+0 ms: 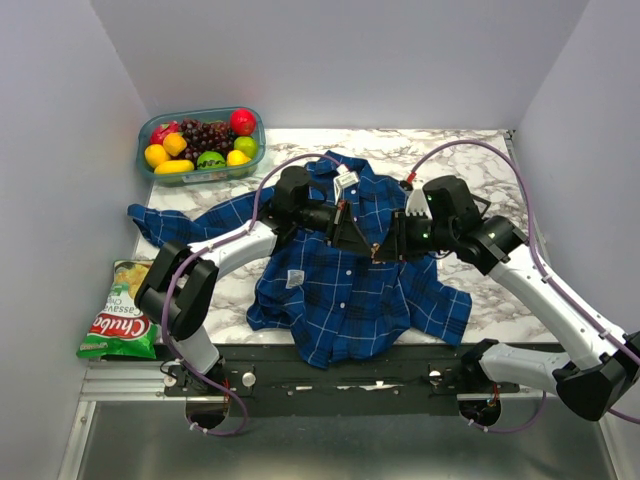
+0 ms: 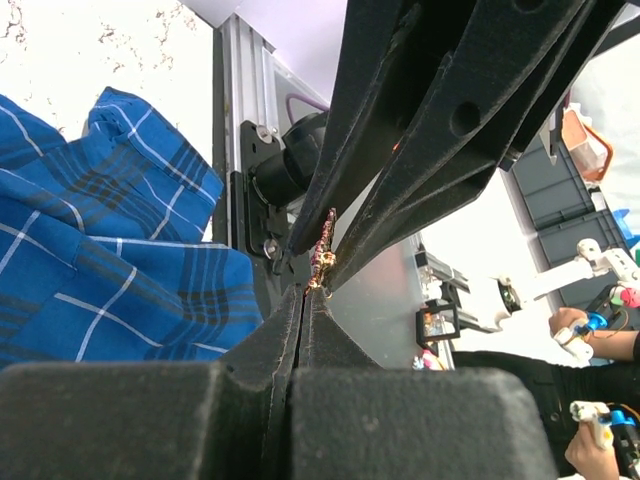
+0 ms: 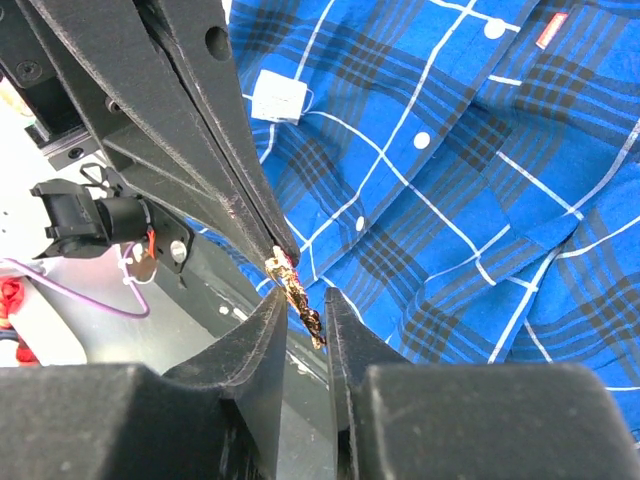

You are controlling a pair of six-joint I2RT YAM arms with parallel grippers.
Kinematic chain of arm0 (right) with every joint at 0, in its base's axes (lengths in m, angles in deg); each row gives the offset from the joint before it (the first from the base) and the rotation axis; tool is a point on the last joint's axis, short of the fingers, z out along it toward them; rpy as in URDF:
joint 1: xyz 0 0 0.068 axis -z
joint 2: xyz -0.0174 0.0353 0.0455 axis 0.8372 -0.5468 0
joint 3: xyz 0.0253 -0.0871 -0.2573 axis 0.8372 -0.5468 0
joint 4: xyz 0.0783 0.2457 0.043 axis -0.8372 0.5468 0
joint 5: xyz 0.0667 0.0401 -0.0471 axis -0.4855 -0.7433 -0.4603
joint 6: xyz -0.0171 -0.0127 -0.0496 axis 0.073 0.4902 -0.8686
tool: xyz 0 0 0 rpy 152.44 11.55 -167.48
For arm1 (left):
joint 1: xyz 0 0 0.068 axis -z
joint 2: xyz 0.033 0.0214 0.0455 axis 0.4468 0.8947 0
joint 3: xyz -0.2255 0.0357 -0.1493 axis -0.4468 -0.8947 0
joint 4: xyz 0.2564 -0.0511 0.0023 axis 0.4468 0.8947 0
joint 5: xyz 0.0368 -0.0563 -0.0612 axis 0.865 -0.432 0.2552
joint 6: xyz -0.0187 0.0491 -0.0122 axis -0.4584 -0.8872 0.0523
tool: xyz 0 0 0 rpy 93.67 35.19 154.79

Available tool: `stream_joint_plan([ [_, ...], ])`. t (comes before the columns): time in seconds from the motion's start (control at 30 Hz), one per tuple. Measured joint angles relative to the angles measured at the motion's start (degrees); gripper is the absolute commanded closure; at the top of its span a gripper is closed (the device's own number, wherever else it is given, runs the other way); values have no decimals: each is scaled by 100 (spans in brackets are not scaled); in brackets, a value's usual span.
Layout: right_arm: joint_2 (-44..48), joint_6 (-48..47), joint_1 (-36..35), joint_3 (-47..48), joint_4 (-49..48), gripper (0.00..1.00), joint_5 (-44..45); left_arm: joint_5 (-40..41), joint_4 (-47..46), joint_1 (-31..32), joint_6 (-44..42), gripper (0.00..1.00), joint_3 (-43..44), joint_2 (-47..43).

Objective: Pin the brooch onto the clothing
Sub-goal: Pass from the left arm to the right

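A: Quick one. What is your left gripper (image 2: pixel 305 298) doing?
B: You're pinching the brooch (image 2: pixel 323 255) with it. The jaws are pressing tight together on one end and the rest is sticking out past the tips.
A: Right gripper (image 3: pixel 305 298)?
B: It's facing the left one tip to tip. Its jaws are standing a narrow gap apart and straddling the brooch's free end. Can't tell if either pad is touching it.
A: Where's this happening?
B: In the top view you're holding both over the middle of the shirt (image 1: pixel 340 300), by the button line. Your left arm is reaching in from 9 o'clock, your right from 3 o'clock. The wrist views are showing the brooch apart from the cloth.
A: And the shirt?
B: It's lying spread front-up on the marble table (image 1: pixel 470 160), with the collar at 12 o'clock, the hem at 6 and one sleeve trailing toward 9.
A: Anything else?
B: A fruit tub (image 1: pixel 259 140) is sitting at 10 o'clock of the shirt, and a chip bag (image 1: pixel 120 318) is lying at 8 o'clock.
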Motion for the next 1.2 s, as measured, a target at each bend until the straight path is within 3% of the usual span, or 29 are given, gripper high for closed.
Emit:
stream_joint_plan([
  [0.07, 4, 7, 0, -2, -2, 55, 0, 15, 22, 11, -28, 100, 0, 0],
  [0.1, 7, 24, 2, -2, 2, 41, 0, 24, 55, 17, -72, 100, 2, 0],
  [0.13, 17, 42, 2, -2, 2, 36, 2, 48, 240, 26, -192, 100, 31, 0],
  [0.2, 72, 70, 0, -2, 2, 30, -2, 120, 680, 26, -501, 100, 131, 11],
  [0.33, 238, 85, 2, 11, 28, 27, 28, 249, 1578, 28, -1143, 100, 378, 11],
  [0.47, 286, -24, 2, 175, 186, 29, 133, 260, 1961, 35, -1478, 100, 437, 11],
  [0.6, 293, -256, 2, 391, 356, 42, 238, 175, 2133, 122, -1683, 100, 437, 9],
  [0.8, 308, -553, 2, 490, 625, 51, 225, -116, 2262, 291, -1862, 100, 437, -55],
  [1.2, 251, -817, 2, 422, 791, 59, -476, -389, 2273, 328, -1963, 100, 437, -227],
])
